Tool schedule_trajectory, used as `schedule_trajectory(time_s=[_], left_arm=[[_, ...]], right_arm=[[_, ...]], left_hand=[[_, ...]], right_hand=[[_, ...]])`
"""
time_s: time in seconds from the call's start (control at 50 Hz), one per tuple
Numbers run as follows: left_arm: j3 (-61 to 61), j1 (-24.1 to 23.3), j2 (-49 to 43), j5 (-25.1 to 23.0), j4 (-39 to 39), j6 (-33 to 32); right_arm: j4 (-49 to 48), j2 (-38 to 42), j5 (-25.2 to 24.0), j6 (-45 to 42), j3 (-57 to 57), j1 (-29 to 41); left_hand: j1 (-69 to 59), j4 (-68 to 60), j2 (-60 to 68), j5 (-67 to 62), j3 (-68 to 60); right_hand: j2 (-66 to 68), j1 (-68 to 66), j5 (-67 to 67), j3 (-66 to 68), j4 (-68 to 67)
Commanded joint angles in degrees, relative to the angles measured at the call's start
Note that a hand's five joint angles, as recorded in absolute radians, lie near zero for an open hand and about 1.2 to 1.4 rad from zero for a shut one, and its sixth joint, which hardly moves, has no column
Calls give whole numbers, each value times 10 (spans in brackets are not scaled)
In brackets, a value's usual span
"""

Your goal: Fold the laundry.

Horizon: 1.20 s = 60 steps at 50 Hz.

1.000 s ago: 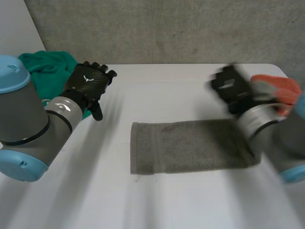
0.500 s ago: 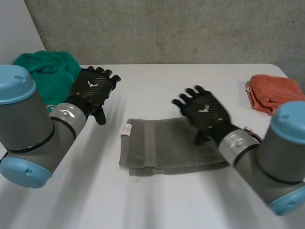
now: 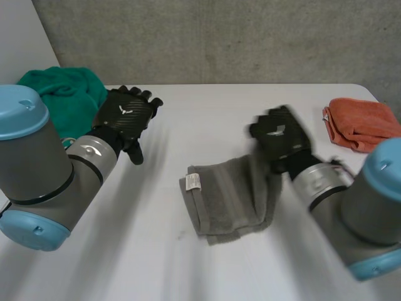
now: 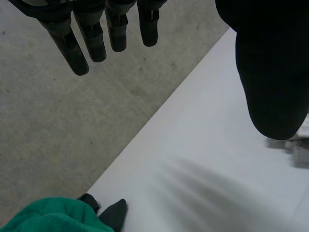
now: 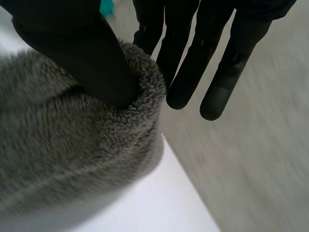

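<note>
Towel: A grey towel (image 3: pixel 229 197) lies bunched near the middle of the white counter (image 3: pixel 125 251). A white tag (image 3: pixel 193 182) faces up at the end nearer the left arm, and the other end rises toward the right hand (image 3: pixel 280 137).
Handling: By its look the towel is soft, light and limp. It will likely sag and drag rather than keep any shape, and its thick pile should not slip easily. A corner or hemmed edge looks like the best hold, since a grip in the middle would only gather it further.
Right hand: It pinches the towel's raised end, with the thumb (image 5: pixel 96 63) sunk into the pile and the straight fingers (image 5: pixel 186 82) behind the rolled edge.
Left hand: The left hand (image 3: pixel 125 116) hovers above the counter, apart from the towel. Its fingers are straight and spread, and it carries nothing.
Surroundings: A green cloth (image 3: pixel 62 88) is heaped at the far corner behind the left hand. An orange cloth (image 3: pixel 360 122) lies folded at the opposite edge, and a concrete wall (image 3: pixel 219 37) stands behind.
Head view: It lays out the whole counter, showing both arms, the towel's outline and the two other cloths.
Right wrist view: It shows the pinch up close, with the towel's (image 5: pixel 63 159) edge curling round the thumb; in the head view the back of the hand hides this.
Left wrist view: It confirms the bare space under the open left hand (image 4: pixel 96 38), with the green cloth (image 4: pixel 48 215) in the lower left corner of the picture.
</note>
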<state>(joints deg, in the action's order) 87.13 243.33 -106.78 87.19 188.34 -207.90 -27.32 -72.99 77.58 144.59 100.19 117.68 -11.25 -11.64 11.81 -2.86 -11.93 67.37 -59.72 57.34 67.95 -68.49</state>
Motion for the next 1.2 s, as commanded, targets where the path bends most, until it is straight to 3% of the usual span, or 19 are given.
schedule_trajectory(time_s=[0.02,0.04,0.1,0.12,0.18,0.22,0.28,0.36,0.44,0.56,0.66,0.8,0.88,1.0,1.1,1.18,1.2], left_arm=[[9,-1,9,3,-1,1],[10,-1,9,3,-1,3],[15,-4,8,3,0,14],[11,-9,7,3,1,27],[2,-18,5,4,2,50],[-15,-27,2,4,5,73],[-42,-49,-12,6,7,103],[-78,-98,-39,9,4,145],[-94,-130,-61,38,2,194],[-108,-168,-113,103,-16,235],[-140,-193,-184,154,-79,236],[-164,-193,-246,176,-156,233],[-161,-189,-248,194,-149,233],[-178,-167,-222,191,-160,210],[-198,-161,-175,181,-172,155],[-217,-142,-114,134,-168,141],[-227,-131,-95,100,-168,138]], right_arm=[[17,99,-74,-25,-3,132],[30,111,-75,-28,-4,135],[90,132,-81,-38,-15,129],[107,124,-88,-32,-14,126],[104,87,-89,-13,-17,109],[99,29,-81,28,-26,57],[109,-21,-53,138,-52,-5],[180,-17,-48,276,-96,-53],[270,35,-61,325,-154,-61],[367,101,-60,300,-227,-56],[404,157,-59,264,-265,-54],[409,208,-49,242,-274,-39],[404,223,-23,182,-277,-29],[388,182,47,127,-272,-25],[319,140,61,118,-228,-5],[252,62,58,114,-151,20],[222,34,56,109,-114,29]], left_hand=[[12,16,-18,29,19],[12,16,-18,29,19],[12,16,-18,29,19],[12,16,-18,28,19],[10,14,-16,26,17],[7,11,-13,23,14],[2,6,-8,18,9],[-3,1,-2,13,4],[-13,-9,8,3,-6],[-13,-9,8,3,-6],[-3,1,-2,13,4],[0,4,-6,16,7],[-10,-6,4,6,-3],[-8,-4,3,8,-1],[12,16,-18,29,19],[12,16,-18,29,19],[12,16,-18,29,19]], right_hand=[[126,-203,127,121,-115],[126,-203,127,121,-115],[-465,389,-465,-471,476],[-574,497,-573,-579,585],[-574,497,-573,-579,585],[-574,497,-573,-579,585],[-574,497,-573,-579,585],[-574,497,-573,-579,585],[-574,497,-573,-579,585],[-574,497,-573,-579,585],[-574,497,-573,-579,585],[-574,497,-573,-579,585],[-574,497,-573,-579,585],[-574,497,-573,-579,585],[-574,497,-573,-579,585],[-574,497,-573,-579,585],[-574,497,-573,-579,585]])
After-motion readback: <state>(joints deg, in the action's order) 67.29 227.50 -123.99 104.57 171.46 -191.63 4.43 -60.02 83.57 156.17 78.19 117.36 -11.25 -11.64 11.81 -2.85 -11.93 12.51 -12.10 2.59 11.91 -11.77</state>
